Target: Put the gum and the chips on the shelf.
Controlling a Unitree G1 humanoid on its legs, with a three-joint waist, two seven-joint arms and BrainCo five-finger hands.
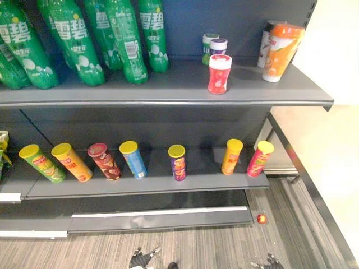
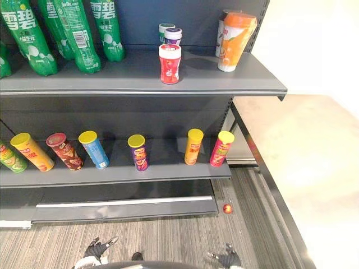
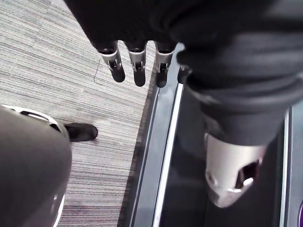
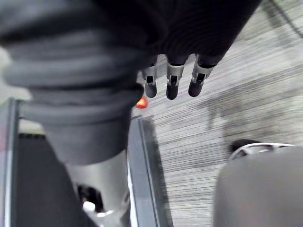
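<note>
While left hand (image 1: 143, 259) and right hand (image 1: 270, 261) hang straight-fingered, empty, red white-capped gum jar (image 1: 219, 73) stands on upper shelf (image 1: 168, 89); yellow-lidded chips tubes (image 1: 231, 157) below.

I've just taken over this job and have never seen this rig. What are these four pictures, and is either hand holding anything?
This is a two-legged robot with two hands. The two wide pictures come from its head camera, looking down at a store shelf. The two close ones come from its wrists: the left hand and the right hand are both open and hold nothing, low over the floor. The upper shelf carries green bottles, gum jars and an orange bottle. The lower shelf carries chip cans. A small red object lies on the floor.
</note>
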